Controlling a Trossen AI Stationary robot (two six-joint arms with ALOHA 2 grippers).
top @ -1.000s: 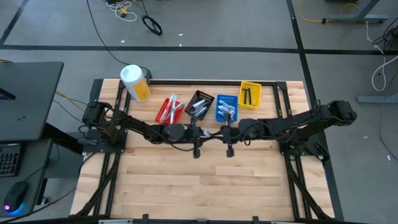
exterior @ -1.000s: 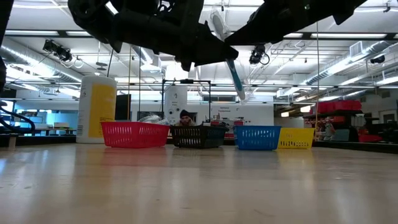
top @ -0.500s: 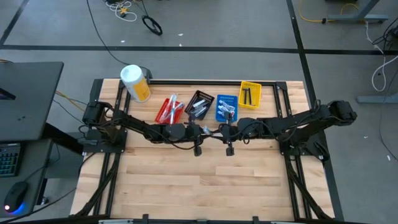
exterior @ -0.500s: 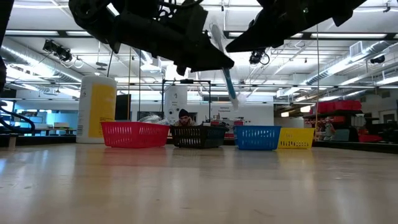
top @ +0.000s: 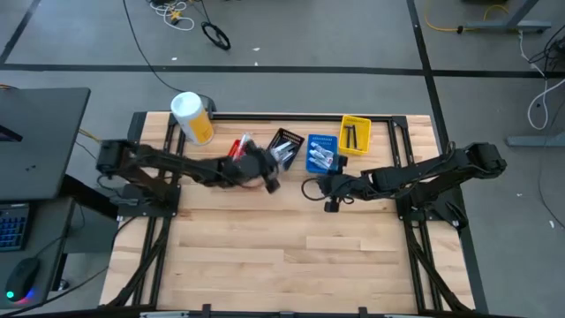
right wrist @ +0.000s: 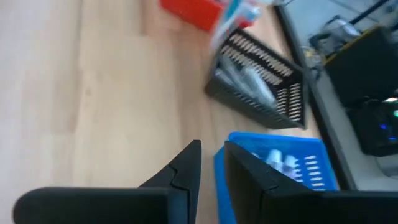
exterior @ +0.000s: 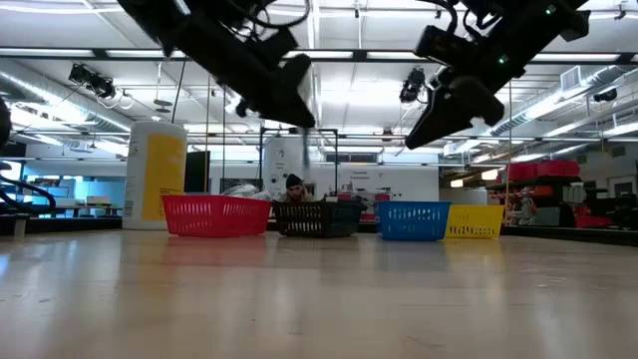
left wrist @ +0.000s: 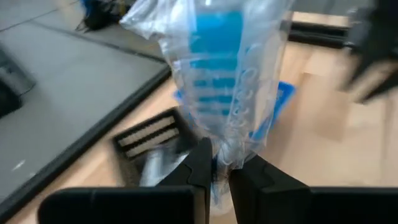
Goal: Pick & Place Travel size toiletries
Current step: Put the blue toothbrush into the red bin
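Note:
A blue toothbrush in a clear plastic wrapper (left wrist: 217,74) sticks out past my left gripper (left wrist: 227,171), which is shut on it above the table, just near of the red bin (top: 238,155) and the black bin (top: 284,146). My right gripper (right wrist: 212,160) hangs near of the blue bin (top: 322,152), its fingers slightly apart with nothing between them. Other wrapped toiletries lie in the red, black and blue bins. Dark items lie in the yellow bin (top: 355,132). My left gripper pinches the wrapper's end (left wrist: 227,148) between its two fingers. The wrapped toothbrush reaches on past the fingertips toward the bins, lifted clear of the table. Whether the fingers have the brush itself or only the plastic, I cannot tell.
The big yellow canister (top: 192,117) with a white lid stands at the far left corner. The bins stand in a row along the far edge. The near half of the wooden table (top: 282,256) is bare wood. A person shows far behind the bins in the low view.
Both grippers stood close together at the table's middle with the wrapped toothbrush hanging at them. My left gripper has swung toward the far left, toward the red and black bins, carrying the toothbrush. My right gripper has tipped down and drawn off toward the right without it.

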